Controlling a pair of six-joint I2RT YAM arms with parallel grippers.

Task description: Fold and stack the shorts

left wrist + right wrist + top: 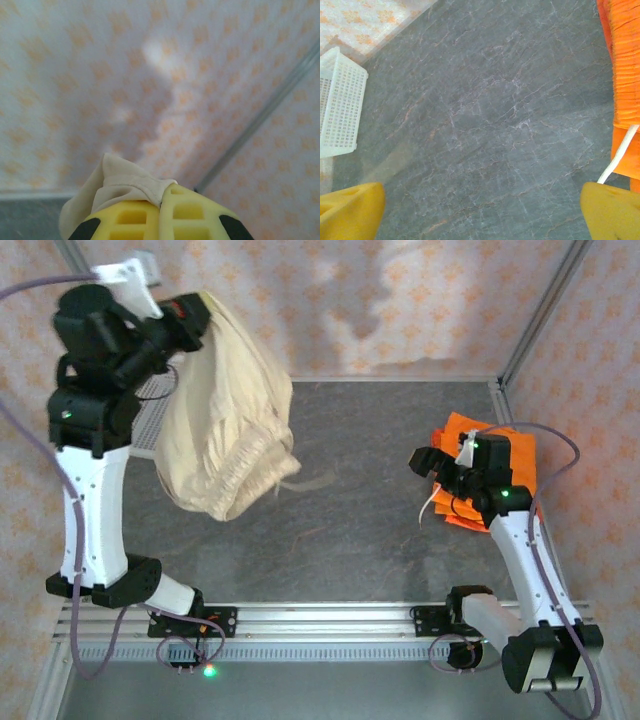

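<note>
Cream shorts [225, 430] hang from raised left hand [203, 312]

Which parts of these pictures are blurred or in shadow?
Top external: evenly lit and mostly sharp, but the moving left gripper and its shorts are blurred; a soft grey shadow lies on the back wall beside the lifted cream shorts. Left wrist: the same wall is soft and shadowed, and the yellow fingers near the lens are slightly blurred. Right wrist: the table is sharp, the yellow fingertips blurred.

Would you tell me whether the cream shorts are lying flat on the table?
No, the cream shorts hang bunched from the raised left gripper.
</note>
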